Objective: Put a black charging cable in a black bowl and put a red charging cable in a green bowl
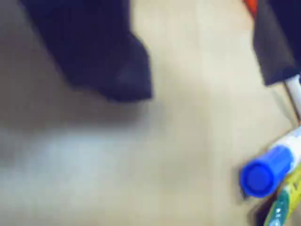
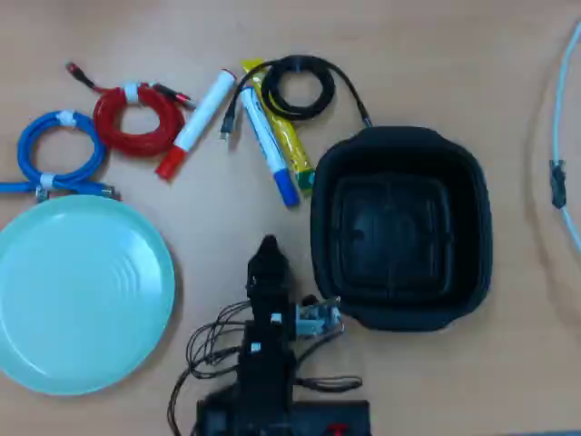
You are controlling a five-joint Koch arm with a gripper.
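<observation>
In the overhead view the black charging cable [image 2: 304, 86] lies coiled at the top centre, just above the black bowl [image 2: 399, 227], which holds nothing. The red charging cable [image 2: 138, 118] sits coiled at the upper left, apart from the empty green bowl [image 2: 77, 295] at the lower left. My gripper [image 2: 269, 247] hangs over bare table between the two bowls, well short of both cables. In the wrist view my gripper [image 1: 202, 80] is open: its two dark fingers [image 1: 113, 66] stand wide apart with only table between them.
A blue coiled cable [image 2: 59, 153] lies beside the red one. A white marker with a red cap [image 2: 192, 124], a blue-capped marker [image 2: 268, 145] [image 1: 265, 172] and a yellow packet [image 2: 289, 136] lie between the cables. A white cord [image 2: 563, 173] runs along the right edge.
</observation>
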